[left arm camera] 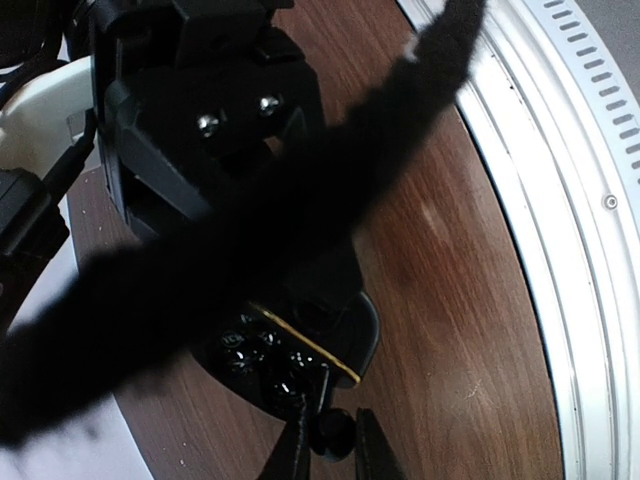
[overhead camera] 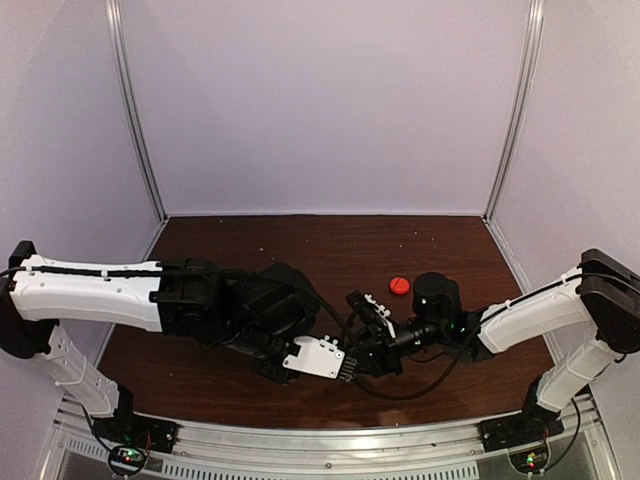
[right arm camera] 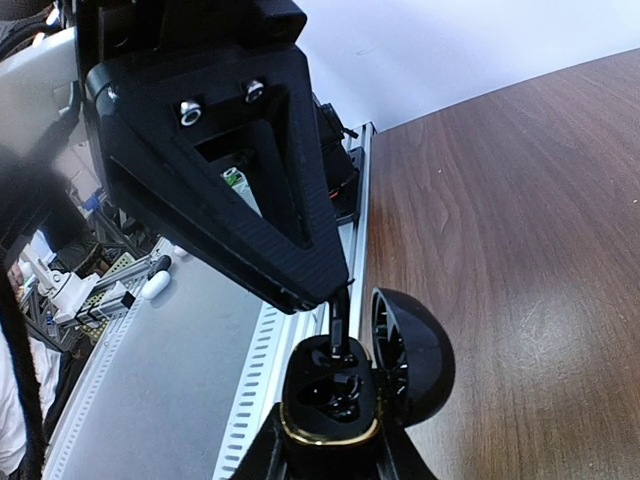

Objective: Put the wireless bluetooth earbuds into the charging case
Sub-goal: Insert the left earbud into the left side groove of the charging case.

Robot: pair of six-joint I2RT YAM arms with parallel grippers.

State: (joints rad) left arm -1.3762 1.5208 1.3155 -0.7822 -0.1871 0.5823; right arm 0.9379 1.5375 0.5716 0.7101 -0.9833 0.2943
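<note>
pinching a tiny glossy black earbud (left arm camera: 333, 431), left fingers (left arm camera: 285, 455), gold-rimmed case (right arm camera: 325, 432) open

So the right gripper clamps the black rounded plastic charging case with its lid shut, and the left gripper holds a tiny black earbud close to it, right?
No, the lid is open. The right wrist view shows the right gripper clamping the black rounded plastic charging case, its lid swung aside. The left gripper does hold a tiny black earbud close to it.
</note>
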